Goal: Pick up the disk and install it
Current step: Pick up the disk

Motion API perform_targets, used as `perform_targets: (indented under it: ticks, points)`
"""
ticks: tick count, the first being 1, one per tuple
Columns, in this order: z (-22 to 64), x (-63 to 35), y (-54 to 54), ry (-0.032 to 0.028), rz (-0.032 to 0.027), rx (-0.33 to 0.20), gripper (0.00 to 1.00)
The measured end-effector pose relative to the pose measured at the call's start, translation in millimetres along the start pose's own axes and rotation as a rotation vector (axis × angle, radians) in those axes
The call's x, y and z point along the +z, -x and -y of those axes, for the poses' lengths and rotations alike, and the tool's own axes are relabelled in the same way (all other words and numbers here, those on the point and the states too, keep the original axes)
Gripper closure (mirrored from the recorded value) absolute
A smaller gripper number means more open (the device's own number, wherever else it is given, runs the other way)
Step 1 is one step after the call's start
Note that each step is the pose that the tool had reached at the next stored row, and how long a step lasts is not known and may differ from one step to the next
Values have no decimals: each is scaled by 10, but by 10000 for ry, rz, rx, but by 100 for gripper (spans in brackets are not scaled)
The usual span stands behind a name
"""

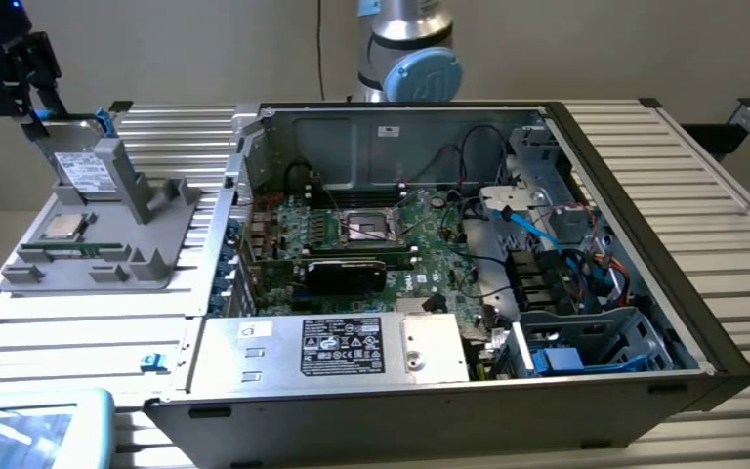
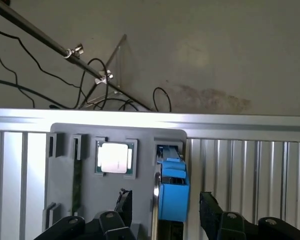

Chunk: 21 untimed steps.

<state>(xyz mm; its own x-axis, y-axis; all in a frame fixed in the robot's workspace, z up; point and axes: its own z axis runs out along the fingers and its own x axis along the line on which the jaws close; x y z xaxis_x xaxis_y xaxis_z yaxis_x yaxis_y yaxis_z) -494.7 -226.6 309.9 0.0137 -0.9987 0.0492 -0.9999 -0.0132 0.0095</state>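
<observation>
item 1: disk (image 1: 79, 171), standing on edge in grey holder (image 1: 153, 210), not yet lifted. gripper (image 2: 165, 212) hovering over it, jaws spread either side of its blue rail, gripping nothing. step: pickup approach, likely calling for a centred descent.

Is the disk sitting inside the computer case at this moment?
No, the disk stands upright in the grey holder on the slatted table, outside the open computer case.
</observation>
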Motion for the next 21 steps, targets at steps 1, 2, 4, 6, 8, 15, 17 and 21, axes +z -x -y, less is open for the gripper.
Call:
perform_targets:
  ticks: [1, 2, 4, 6, 8, 15, 17, 21]
  points:
    - [0, 17, 1, 8, 0, 0, 35]
    - [0, 36, 2, 19, 0, 0, 35]
    - [1, 67, 4, 55, 4, -2, 35]
    - [1, 93, 4, 87, 21, -5, 35]
    - [2, 119, 5, 104, 62, -7, 35]
    - [1, 195, 9, 191, 272, -11, 35]
    - [2, 201, 9, 218, 271, -13, 35]
    - [2, 202, 9, 217, 272, -13, 35]
